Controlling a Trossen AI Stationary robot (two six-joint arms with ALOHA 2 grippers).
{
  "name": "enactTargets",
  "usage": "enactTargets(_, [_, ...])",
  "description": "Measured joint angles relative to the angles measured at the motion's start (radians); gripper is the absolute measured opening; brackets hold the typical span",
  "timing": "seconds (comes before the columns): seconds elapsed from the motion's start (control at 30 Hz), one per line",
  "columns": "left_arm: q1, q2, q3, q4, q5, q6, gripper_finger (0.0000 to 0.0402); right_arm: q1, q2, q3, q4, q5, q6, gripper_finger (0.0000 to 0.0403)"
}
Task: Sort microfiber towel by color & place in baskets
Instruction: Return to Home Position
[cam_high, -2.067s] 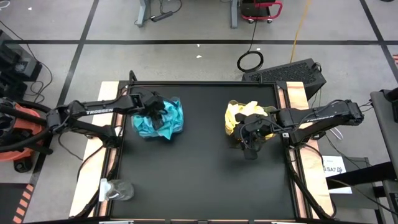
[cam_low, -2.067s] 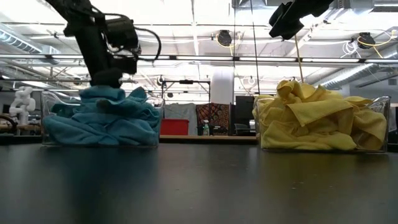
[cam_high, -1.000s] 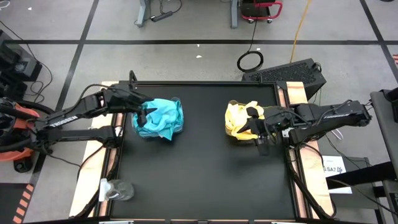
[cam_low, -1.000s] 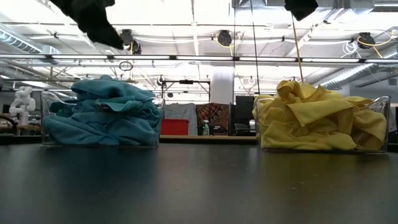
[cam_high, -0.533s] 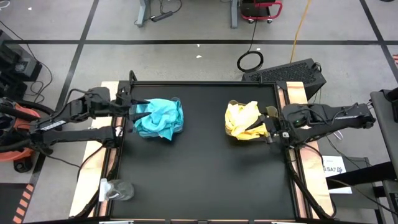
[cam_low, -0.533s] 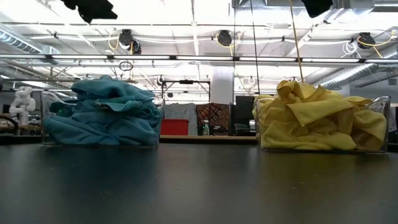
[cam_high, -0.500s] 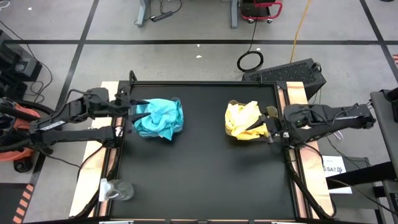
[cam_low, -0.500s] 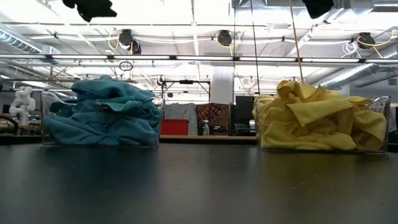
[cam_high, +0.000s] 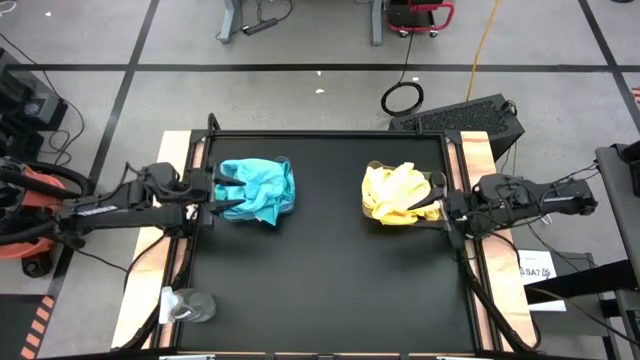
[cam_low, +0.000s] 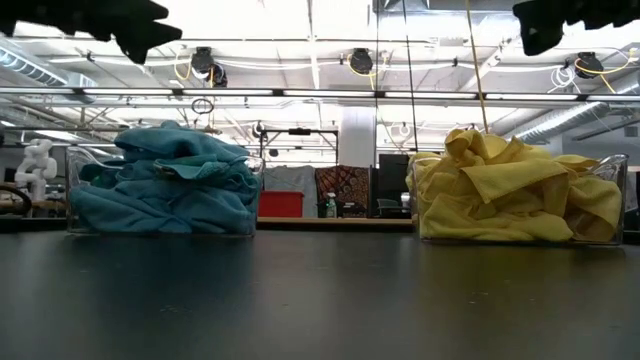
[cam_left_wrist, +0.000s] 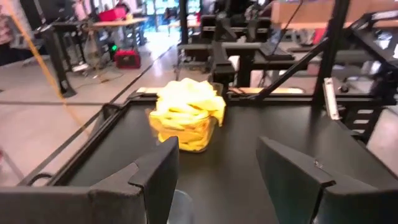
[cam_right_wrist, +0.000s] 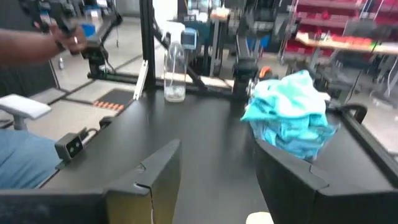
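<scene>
The teal-blue towels (cam_high: 258, 190) are heaped in a clear basket (cam_low: 80, 220) on the table's left half. The yellow towels (cam_high: 395, 195) fill the other clear basket (cam_low: 612, 180) on the right half. My left gripper (cam_high: 226, 195) hovers open at the left side of the teal heap and touches nothing. My right gripper (cam_high: 438, 207) hovers open at the right side of the yellow heap, also touching nothing. The left wrist view looks across the table to the yellow towels (cam_left_wrist: 186, 115), and the right wrist view to the teal towels (cam_right_wrist: 289, 115). Both baskets stand on their bases on the black table.
A clear spray bottle (cam_high: 188, 304) lies at the table's near left corner and shows standing in the right wrist view (cam_right_wrist: 176, 71). A person's arm (cam_right_wrist: 37, 40) shows beyond the table's near edge. The black tabletop (cam_high: 330, 270) between and in front of the baskets is bare.
My left gripper has drawn back from over the teal heap toward the table's left edge. My right gripper has drawn back from the yellow heap toward the right edge. The yellow heap has kept its shape, but the teal heap now stands higher in its basket.
</scene>
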Motion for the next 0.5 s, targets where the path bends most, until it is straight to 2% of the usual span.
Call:
enactTargets(0.37, [-0.028, -0.157, -0.203, 0.228, 0.001, -0.027, 0.0222, 0.000, -0.252, -0.170, 0.114, 0.006, -0.062, 0.0192])
enactTargets(0.5, [-0.028, -0.215, -0.252, 0.262, -0.001, -0.028, 0.0222, 0.000, -0.351, -0.238, 0.166, 0.060, -0.062, 0.0192])
